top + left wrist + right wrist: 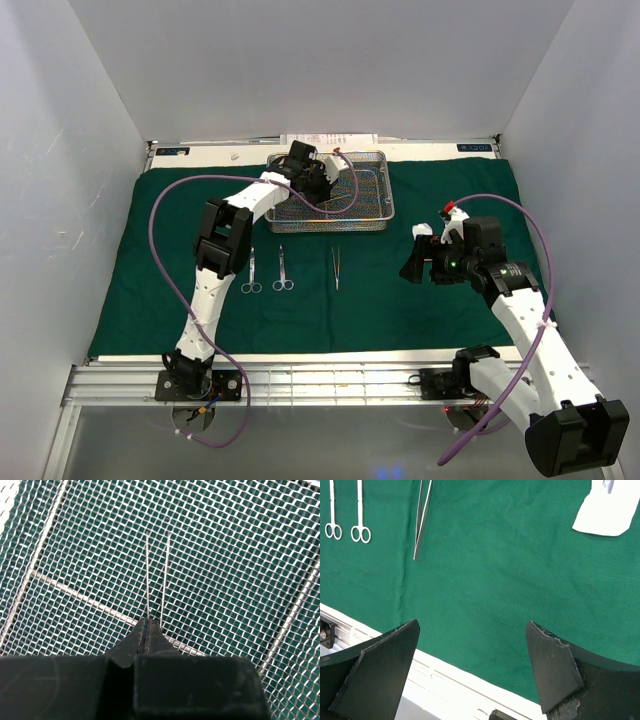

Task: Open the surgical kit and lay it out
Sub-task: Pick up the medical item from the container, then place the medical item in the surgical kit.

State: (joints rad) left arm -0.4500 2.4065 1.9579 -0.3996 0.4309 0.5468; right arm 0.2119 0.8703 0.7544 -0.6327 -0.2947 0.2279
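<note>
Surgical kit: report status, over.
Left gripper shut on thin silver tweezers over silver wire-mesh tray. Right gripper open above dark green cloth. No obstruction seen.

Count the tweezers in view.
2 tweezers: one on the green cloth right of the scissors, one pinched in the left claw over the wire-mesh tray. More may be hidden.
</note>
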